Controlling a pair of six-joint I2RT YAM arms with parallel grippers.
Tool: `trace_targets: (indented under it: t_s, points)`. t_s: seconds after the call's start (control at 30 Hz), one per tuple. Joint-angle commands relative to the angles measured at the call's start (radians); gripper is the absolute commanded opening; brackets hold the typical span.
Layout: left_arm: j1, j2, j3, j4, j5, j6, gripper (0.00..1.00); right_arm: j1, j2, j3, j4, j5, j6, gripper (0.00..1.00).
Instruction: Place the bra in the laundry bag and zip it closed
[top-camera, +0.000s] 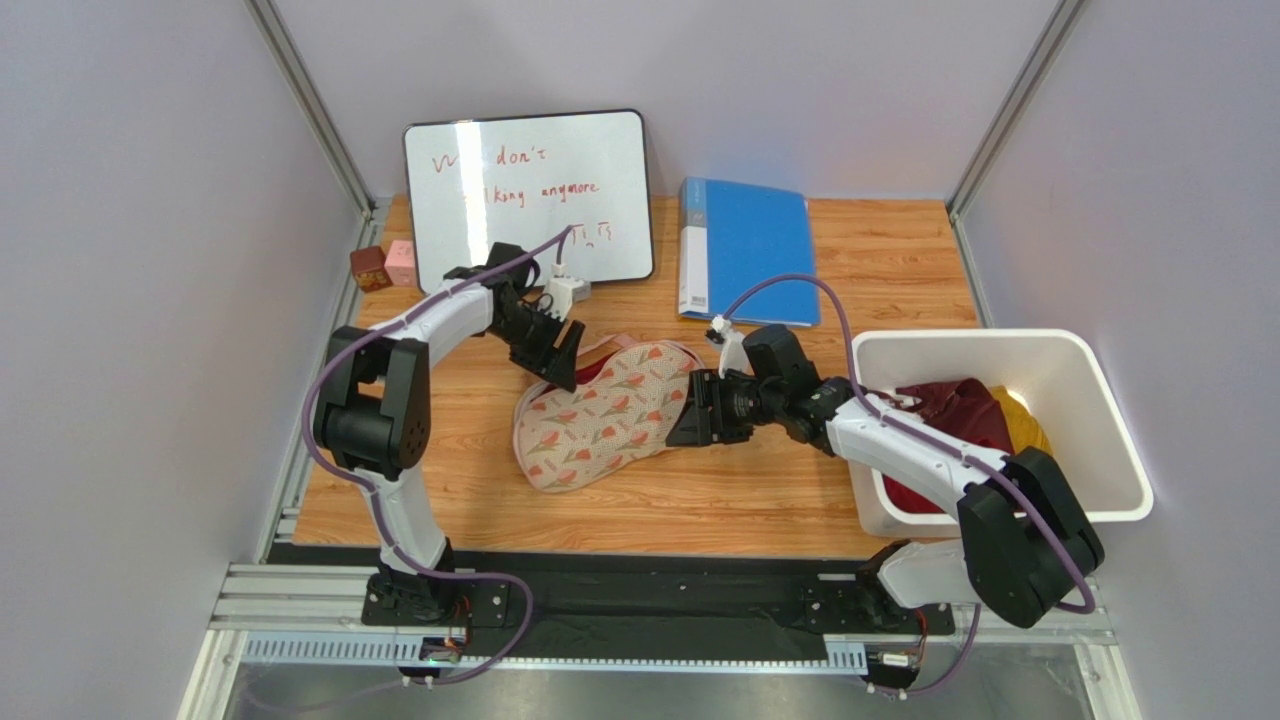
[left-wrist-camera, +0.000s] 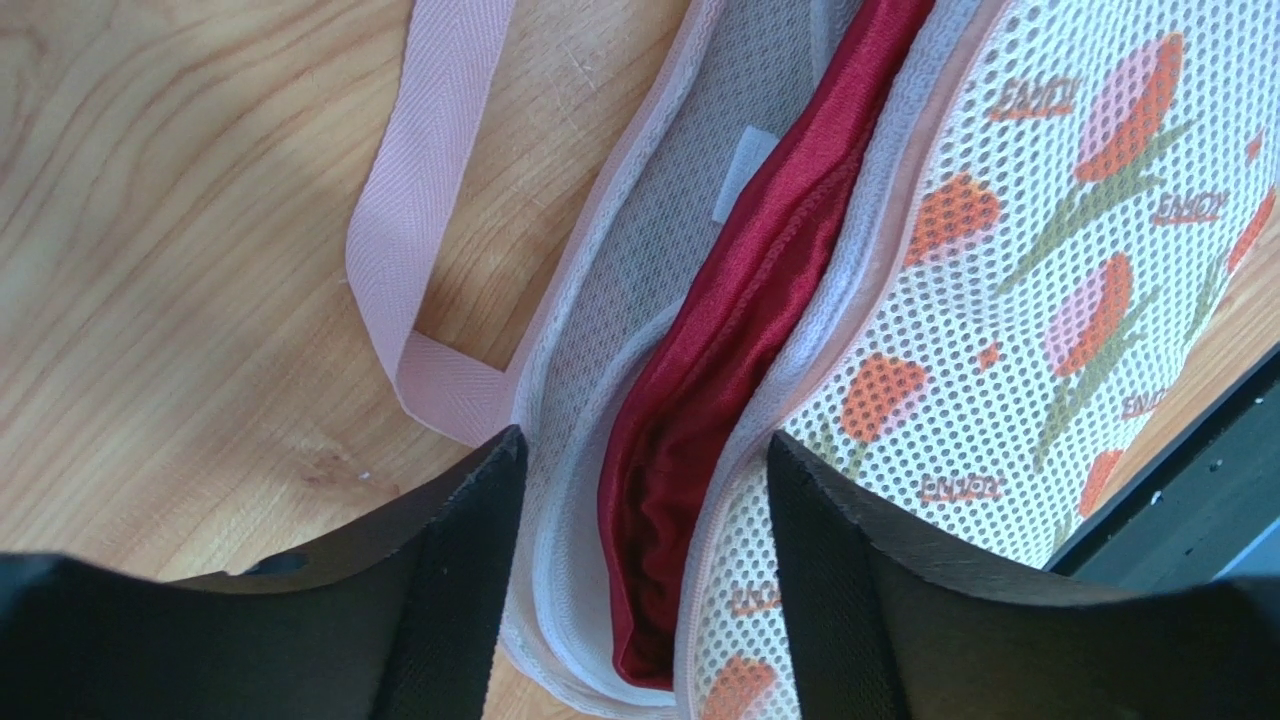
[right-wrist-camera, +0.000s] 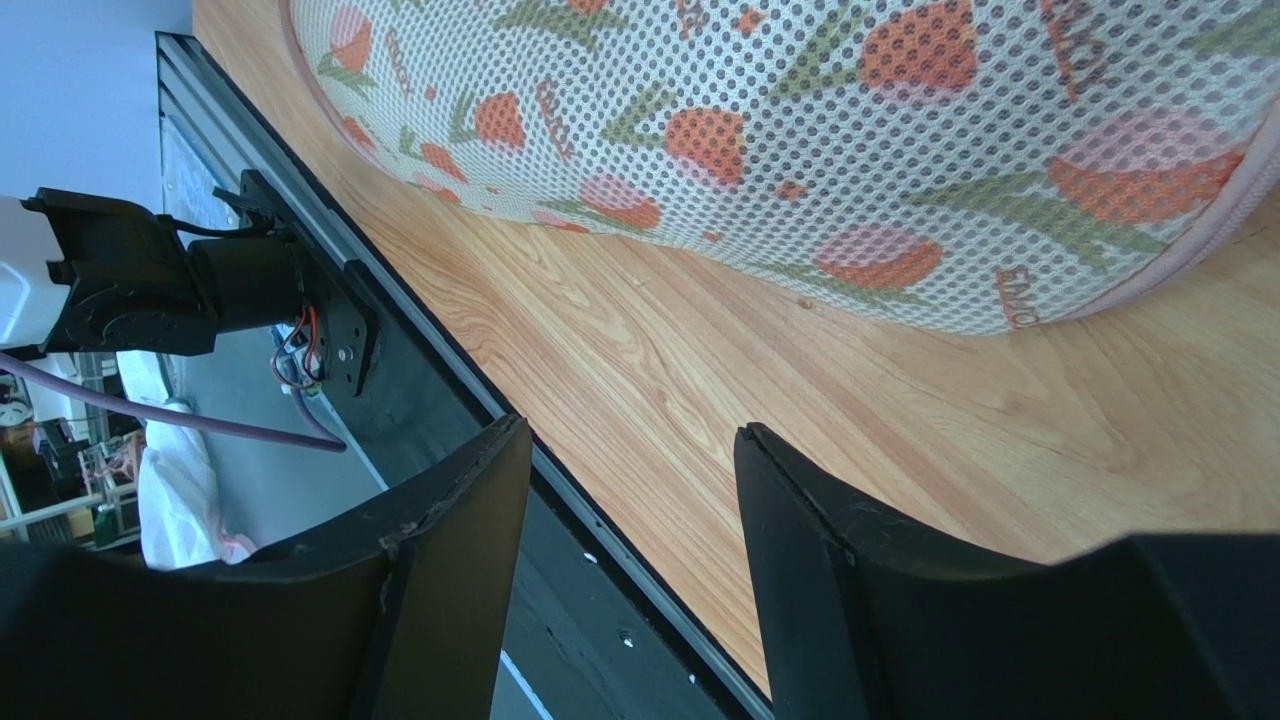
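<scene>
Left fingers (left-wrist-camera: 451, 600) stood apart, grasping nothing, straddling the open mouth of the laundry bag (left-wrist-camera: 1022, 300). The near one seemed to brush the bag's pale rim, though the wrist view was too close to be sure. Between the rims lay the bra (left-wrist-camera: 721, 345), a fold of dark red satin tucked inside against the plain mesh lining, with the printed upper layer resting to its right. A pink webbing loop (left-wrist-camera: 428, 195) trailed from the bag's edge onto the counter (left-wrist-camera: 181, 225).

From above, the bag sat at mid-counter with its mouth unzipped at the far left end, under the left arm's wrist.

Right fingers (right-wrist-camera: 451, 585) were also released and held nothing. They hung just beside the bag's right end, with bare wood between them.

At the right edge, a white bin (top-camera: 1104, 435) held the red and yellow clothes (top-camera: 962, 413). A whiteboard (top-camera: 526, 188) and a blue folder (top-camera: 747, 248) lay at the far side.
</scene>
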Motion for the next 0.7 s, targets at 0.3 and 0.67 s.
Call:
trace_targets:
  t_s: [0.3,0.67]
  points:
    - [-0.070,0.012,-0.048,0.052,0.188,-0.097,0.49,0.014,0.018,0.055,-0.008,0.137,0.064,0.59]
    - [-0.248,-0.309,-0.484,0.590,0.095,-0.735,0.53,0.100,0.074,0.245,-0.293,0.425,0.211,0.64]
